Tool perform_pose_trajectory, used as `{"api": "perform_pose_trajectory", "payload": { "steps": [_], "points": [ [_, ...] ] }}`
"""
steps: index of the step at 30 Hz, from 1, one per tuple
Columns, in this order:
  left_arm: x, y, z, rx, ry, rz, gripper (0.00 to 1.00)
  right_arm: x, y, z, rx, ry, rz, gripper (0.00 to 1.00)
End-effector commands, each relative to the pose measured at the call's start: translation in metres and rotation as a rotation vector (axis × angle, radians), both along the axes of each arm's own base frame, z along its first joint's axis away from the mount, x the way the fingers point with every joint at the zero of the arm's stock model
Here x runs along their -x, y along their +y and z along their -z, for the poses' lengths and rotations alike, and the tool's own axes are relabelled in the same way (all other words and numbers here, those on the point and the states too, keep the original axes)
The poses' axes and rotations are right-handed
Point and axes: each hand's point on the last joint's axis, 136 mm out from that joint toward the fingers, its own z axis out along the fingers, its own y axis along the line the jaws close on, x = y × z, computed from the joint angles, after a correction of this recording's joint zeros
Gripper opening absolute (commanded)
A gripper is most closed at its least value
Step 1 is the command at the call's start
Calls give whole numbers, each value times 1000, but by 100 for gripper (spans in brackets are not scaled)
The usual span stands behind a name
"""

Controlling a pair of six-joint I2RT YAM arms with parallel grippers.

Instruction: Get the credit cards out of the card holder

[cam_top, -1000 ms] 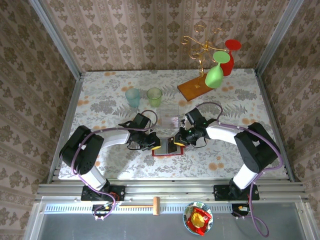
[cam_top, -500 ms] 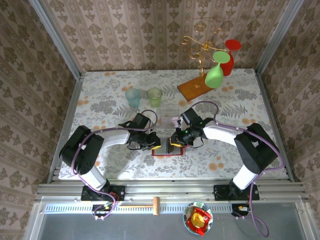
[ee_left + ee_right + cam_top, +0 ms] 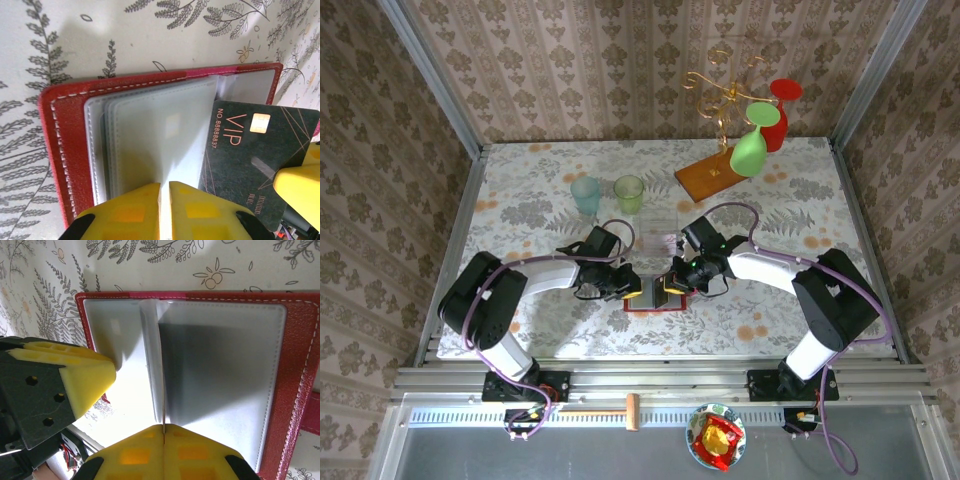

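My left gripper (image 3: 164, 189), fingers pressed nearly together, rests on the frosted sleeve panels (image 3: 155, 130) of the open red card holder (image 3: 62, 135). My right gripper (image 3: 163, 429) is clamped on a black VIP card (image 3: 250, 150). From the right wrist the card is just a thin edge, and my yellow finger hides its lower corner. The holder lies on the tabletop (image 3: 520, 215), about midway along the near edge. I cannot tell what the cloudy sleeves hold.

A yellow plastic fingertip (image 3: 300, 187) hides the lower corner of the black VIP credit card (image 3: 250, 150); its small print blurs.
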Motion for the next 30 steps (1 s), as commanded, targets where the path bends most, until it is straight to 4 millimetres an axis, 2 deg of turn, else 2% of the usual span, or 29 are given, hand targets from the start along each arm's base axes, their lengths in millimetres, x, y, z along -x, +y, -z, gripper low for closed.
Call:
{"api": "perform_pose_trajectory", "payload": {
  "steps": [1,7,13,16,22,26,30],
  "points": [
    [-1,1,-13,18,-14,-6,14,-4,-1,-17,16,-44,-6,6],
    [-13,-2,-33,47,-64,-22,17,-13,-4,-33,54,-105,-87,4],
    [-36,7,-54,85,-129,-60,20,-23,-4,-58,78,-257,-308,0],
    [-48,16,-62,93,-157,-87,21,-32,-12,-69,152,-358,-425,0],
    [-71,43,-71,96,-194,-164,22,-37,-22,-86,256,-553,-779,0],
    [-83,59,-76,101,-211,-207,22,-51,-28,-98,345,-673,-968,0],
    [-92,67,-81,110,-223,-232,22,-69,-34,-98,441,-685,-1123,0]
  ]
}}
